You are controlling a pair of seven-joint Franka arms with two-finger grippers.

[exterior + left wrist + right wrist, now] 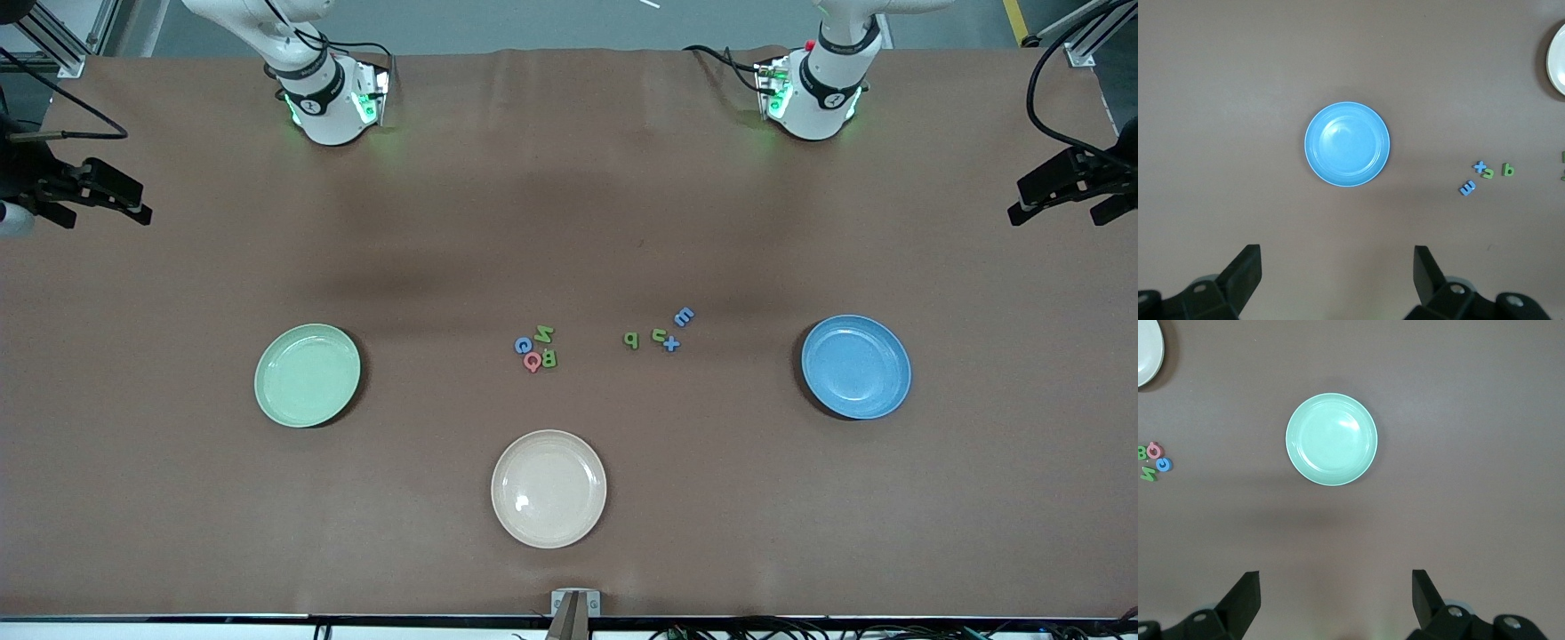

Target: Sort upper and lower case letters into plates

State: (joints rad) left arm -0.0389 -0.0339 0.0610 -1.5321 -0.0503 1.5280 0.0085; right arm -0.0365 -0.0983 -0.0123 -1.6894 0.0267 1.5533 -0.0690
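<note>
With both grippers' fingers point(1245, 273) point(1245, 597) spread, tightly clustered letters point(536, 348) could be grabbed together and missorted into plates point(307, 374) point(855, 365).

From high across the table point(569, 222) we face both bases. Each wrist camera looks straight down from well above: left over the blue plate point(1347, 143), right over the green plate point(1331, 439), both seen in front.

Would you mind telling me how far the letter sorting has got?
Nothing is sorted yet. The green plate and blue plate hold nothing. In hand: nothing; the left tool and right tool are open. Left to do: both letter clusters on the table between the plates.
</note>
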